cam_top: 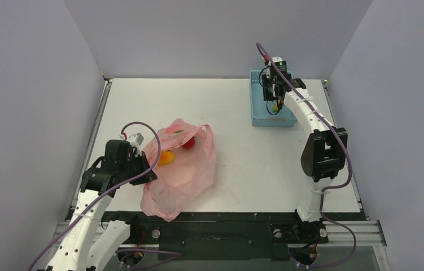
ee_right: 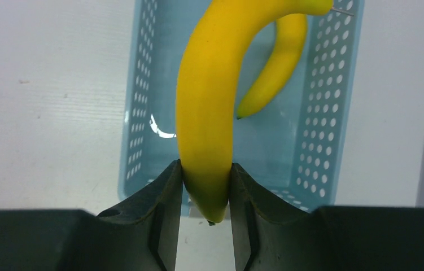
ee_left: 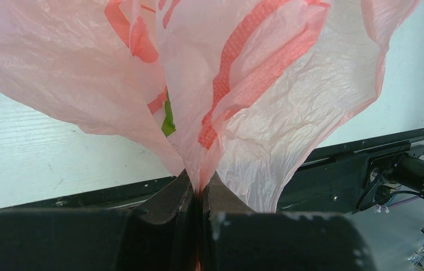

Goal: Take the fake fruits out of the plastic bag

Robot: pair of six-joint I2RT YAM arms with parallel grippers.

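The pink plastic bag (cam_top: 180, 169) lies at the near left of the table; it fills the left wrist view (ee_left: 288, 124). My left gripper (cam_top: 148, 169) is shut on a fold of the bag (ee_left: 202, 189). An orange-yellow mango-like fruit (cam_top: 166, 157) and a red apple (cam_top: 188, 143) show at the bag's mouth. My right gripper (cam_top: 275, 100) is shut on a yellow banana (ee_right: 209, 113) and holds it above the light-blue basket (ee_right: 333, 113). A second banana (ee_right: 274, 68) lies inside the basket. The kiwi-like fruit is out of view.
The light-blue slotted basket (cam_top: 257, 116) stands at the far right of the white table. Grey walls close in the left, back and right sides. A black rail (cam_top: 226, 217) runs along the near edge.
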